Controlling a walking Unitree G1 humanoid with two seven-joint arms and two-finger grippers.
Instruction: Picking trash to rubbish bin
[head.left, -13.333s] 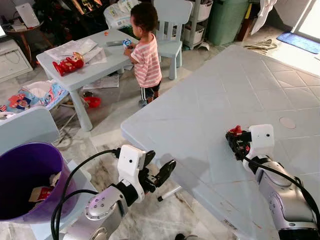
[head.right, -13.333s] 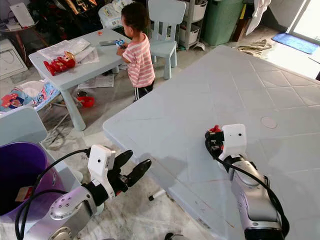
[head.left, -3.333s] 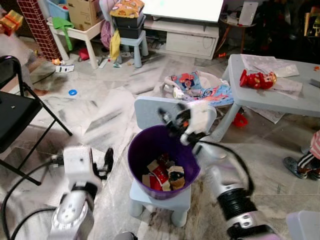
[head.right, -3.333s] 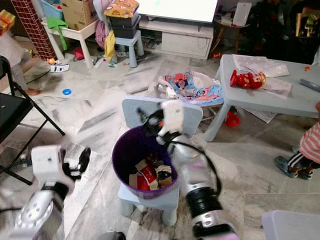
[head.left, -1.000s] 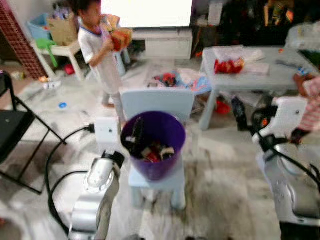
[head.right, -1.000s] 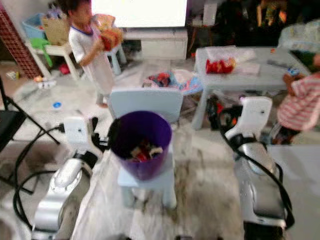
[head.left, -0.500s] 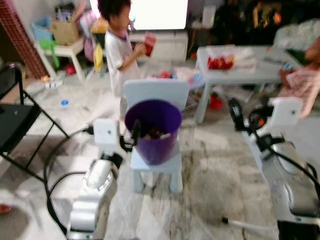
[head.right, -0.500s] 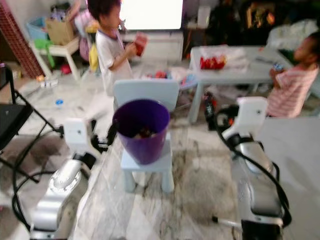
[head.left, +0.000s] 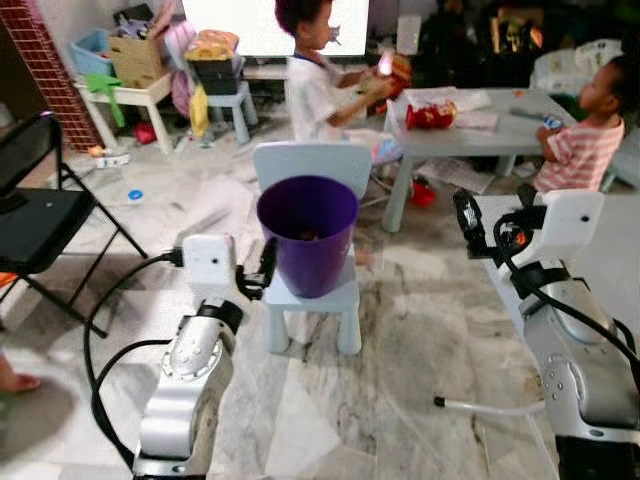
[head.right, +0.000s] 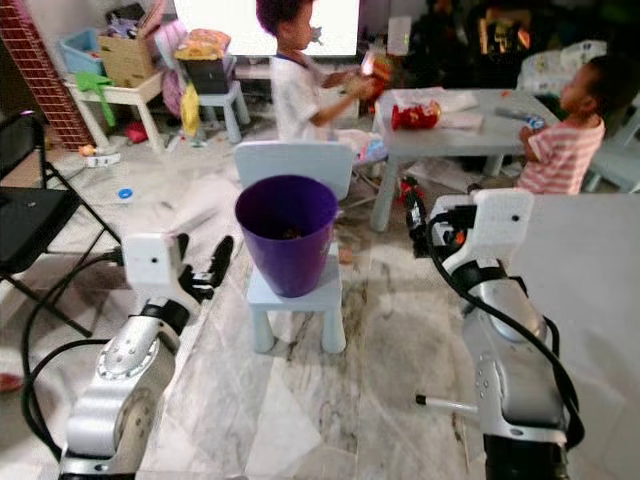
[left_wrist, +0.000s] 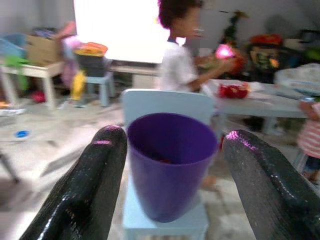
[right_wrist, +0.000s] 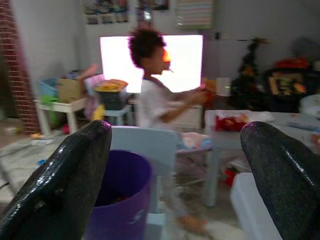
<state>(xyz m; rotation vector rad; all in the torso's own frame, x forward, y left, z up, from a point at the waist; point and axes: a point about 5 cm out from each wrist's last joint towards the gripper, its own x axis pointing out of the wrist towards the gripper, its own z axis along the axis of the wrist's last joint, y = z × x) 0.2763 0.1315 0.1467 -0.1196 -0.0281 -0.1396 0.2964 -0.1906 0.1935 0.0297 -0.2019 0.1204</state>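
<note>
1. The purple plastic rubbish bin (head.left: 308, 233) stands on the seat of a small pale-blue child's chair (head.left: 310, 290) in the middle of the marble-patterned tile floor (head.left: 400, 380). Some scraps lie at its bottom, dim but visible in the left eye view, so part of the picking looks done.

2. Neither gripper carries any trash now. By my judgement the robot is between rounds: one drop-off finished, the next piece not yet in hand. No loose piece near the robot can be made out as the next target.

3. The left gripper (head.right: 205, 265) is raised just left of the bin, its two long black fingers (left_wrist: 85, 195) spread apart and empty; in the left wrist view the bin sits framed between them.

4. The right gripper (head.left: 470, 225) is held up to the right of the bin and well apart from it, fingers parted with nothing between them; the right wrist view looks past them towards the bin and the chair.

5. Farther off, a child in a white shirt (head.left: 315, 85) stands behind the chair, and a child in a striped shirt (head.left: 580, 140) stands at the right end of a low grey play table (head.left: 500, 125).
</note>
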